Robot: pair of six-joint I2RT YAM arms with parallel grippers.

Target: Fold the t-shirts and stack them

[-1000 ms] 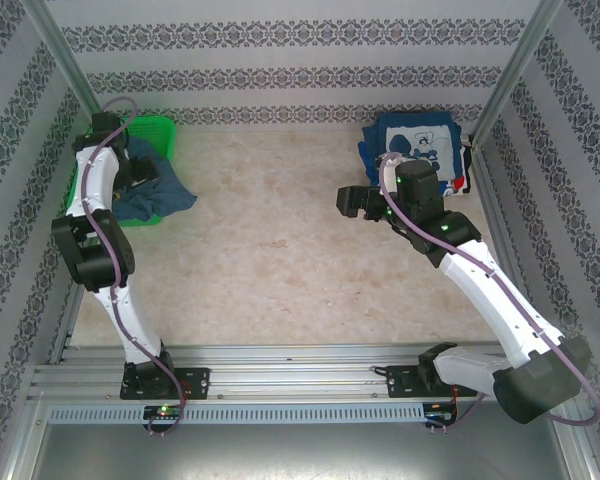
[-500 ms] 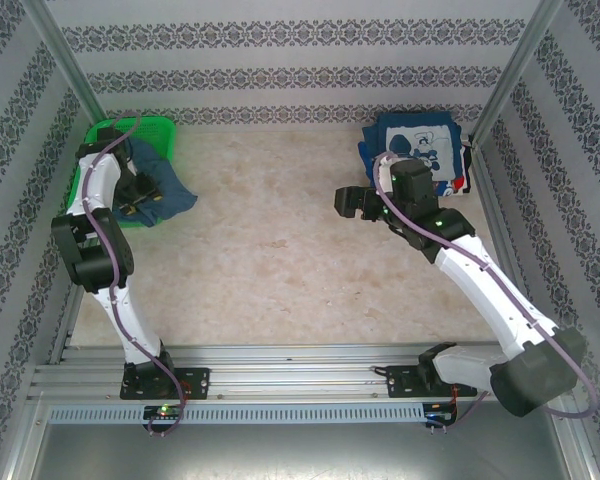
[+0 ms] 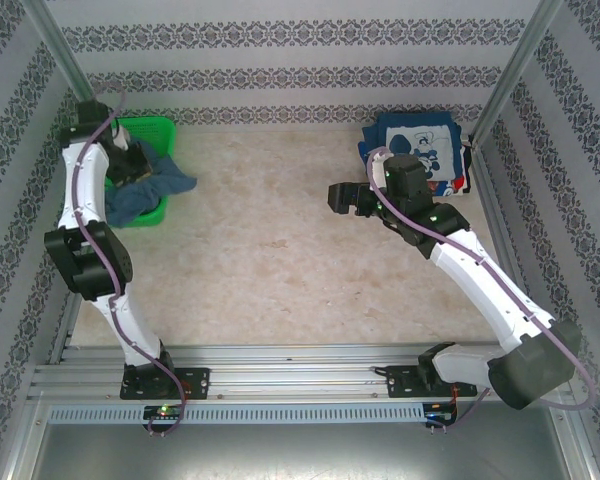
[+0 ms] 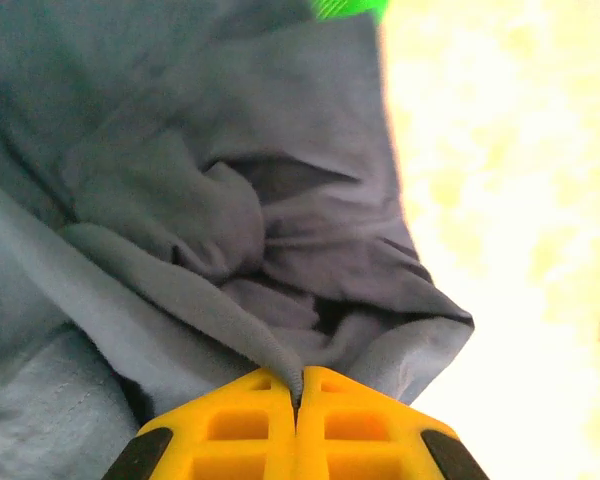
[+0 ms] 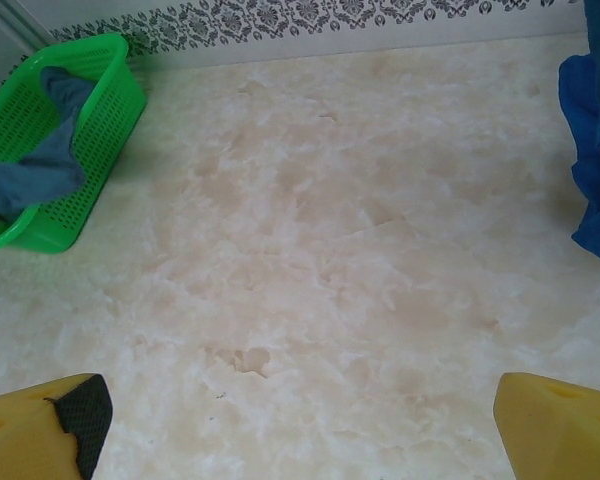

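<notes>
A slate-blue t-shirt (image 3: 150,188) lies bunched in the green basket and spills over its right rim onto the table. My left gripper (image 3: 130,165) is over the basket, shut on a ridge of that cloth; in the left wrist view the fold (image 4: 210,310) runs down into the closed yellow fingers (image 4: 230,430) of the left gripper (image 4: 298,400). Folded navy t-shirts with white cartoon prints (image 3: 420,150) sit stacked at the far right. My right gripper (image 3: 342,198) hovers open over bare table to the left of that stack, with its fingertips (image 5: 70,420) wide apart in the right wrist view.
The green mesh basket (image 3: 152,128) stands in the far left corner against the wall; it also shows at upper left (image 5: 100,130) in the right wrist view. Patterned walls and metal posts (image 3: 510,70) close in the table. The marble tabletop (image 3: 270,250) lies between the arms.
My left gripper has closed on the slate-blue shirt and moved up toward the back of the basket, pulling the cloth. The right gripper has drifted slightly left.
</notes>
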